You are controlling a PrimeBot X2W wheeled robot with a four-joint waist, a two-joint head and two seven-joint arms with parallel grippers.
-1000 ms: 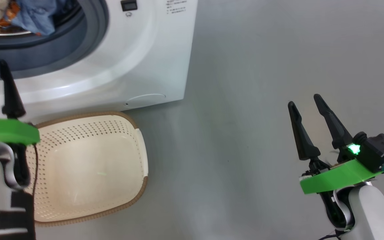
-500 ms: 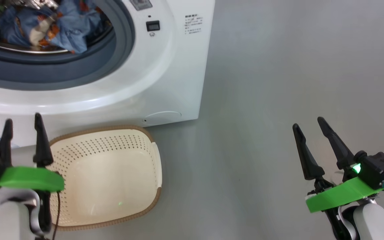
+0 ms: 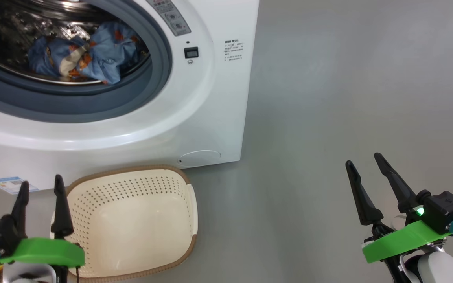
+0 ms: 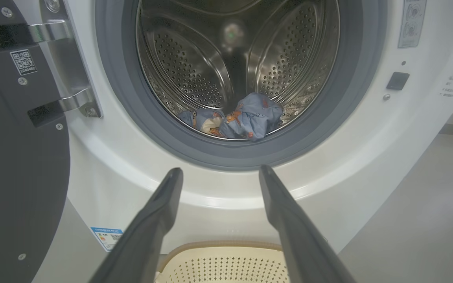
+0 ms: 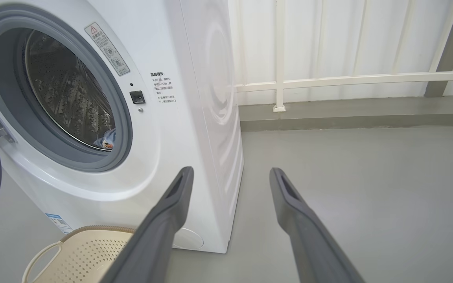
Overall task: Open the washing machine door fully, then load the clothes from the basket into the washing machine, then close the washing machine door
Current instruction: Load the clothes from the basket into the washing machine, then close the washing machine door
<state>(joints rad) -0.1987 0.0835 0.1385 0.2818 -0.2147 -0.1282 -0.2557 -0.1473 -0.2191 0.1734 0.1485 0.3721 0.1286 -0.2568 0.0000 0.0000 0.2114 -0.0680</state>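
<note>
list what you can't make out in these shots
- washing machine door: left wrist view, cut off by the left edge; how far it stands open is unclear.
- clothes: head view, bunched together; the number of garments is unclear.
- printed text: head view, too small to read.

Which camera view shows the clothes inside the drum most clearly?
The head view: the clothes lie large and whole in the drum. The left wrist view shows them smaller; the right wrist view shows just a corner behind the seal.

Grey floor [image 5: 368,188]; white ribbed wall panels [image 5: 328,39] w/ rail [image 5: 368,79].
</note>
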